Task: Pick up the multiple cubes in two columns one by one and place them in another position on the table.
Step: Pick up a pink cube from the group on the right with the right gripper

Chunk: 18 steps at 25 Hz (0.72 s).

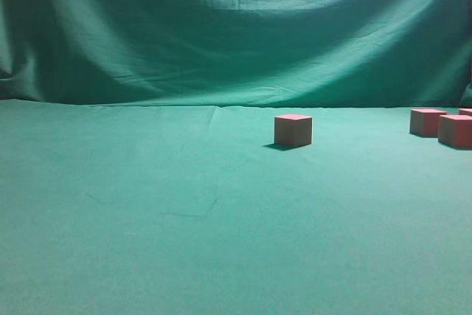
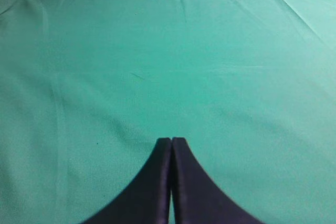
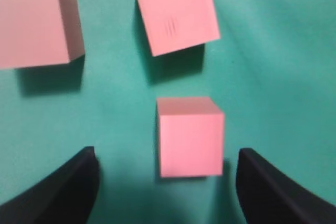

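R gripper (image 3: 165,182) is spread wide w/ one pink cube (image 3: 190,136) between its fingers, not touching — two more cubes (image 3: 177,11) just beyond it. L gripper (image 2: 171,142) is closed on nothing over bare green table (image 2: 105,77). A lone cube (image 1: 293,130) sits mid-table, others at far right.

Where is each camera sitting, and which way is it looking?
Exterior view: low, near table height, looking along the green cloth table toward small salmon-pink cubes, one alone; no robot parts show.
Left wrist view: on the left arm, looking down over the shut left gripper at bare cloth.
Right wrist view: on the right arm, looking almost straight down; the open right gripper straddles the nearest cube.
Shared: all three show the green cloth; exterior and right wrist both show pink cubes.
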Tool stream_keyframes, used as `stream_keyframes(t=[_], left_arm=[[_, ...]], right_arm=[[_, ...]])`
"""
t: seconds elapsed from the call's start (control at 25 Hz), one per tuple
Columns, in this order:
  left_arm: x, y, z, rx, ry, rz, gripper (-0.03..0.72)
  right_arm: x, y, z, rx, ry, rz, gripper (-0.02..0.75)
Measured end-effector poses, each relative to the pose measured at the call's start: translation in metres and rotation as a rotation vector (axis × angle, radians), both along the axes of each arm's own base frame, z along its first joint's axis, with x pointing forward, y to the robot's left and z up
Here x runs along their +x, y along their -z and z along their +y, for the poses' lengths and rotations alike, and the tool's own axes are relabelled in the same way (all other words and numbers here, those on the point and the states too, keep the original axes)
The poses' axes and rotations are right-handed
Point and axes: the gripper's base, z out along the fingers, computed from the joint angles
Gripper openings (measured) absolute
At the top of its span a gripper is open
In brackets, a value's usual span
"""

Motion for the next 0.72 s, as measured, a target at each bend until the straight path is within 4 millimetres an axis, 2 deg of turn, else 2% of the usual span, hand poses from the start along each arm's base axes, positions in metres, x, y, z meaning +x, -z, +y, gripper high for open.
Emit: stream_keyframes(t=[0.24,0.44,0.52,0.56,0.72], left_arm=[[0.000,0.000,0.000,0.000,0.000,0.000,0.000],[0.000,0.000,0.000,0.000,0.000,0.000,0.000],[0.000,0.000,0.000,0.000,0.000,0.000,0.000],[0.000,0.000,0.000,0.000,0.000,0.000,0.000],[0.000,0.000,0.000,0.000,0.000,0.000,0.000]], right_arm=[[0.007,0.017,0.001,-0.001,-0.006,0.025,0.551],[0.009,0.017,-0.001,-0.018,-0.014,0.009,0.375],[0.010,0.017,-0.003,-0.041,-0.006,0.005,0.272],[0.009,0.016,-0.004,-0.053,0.005,0.006,0.254],[0.009,0.016,-0.007,-0.083,0.036,0.009,0.265]])
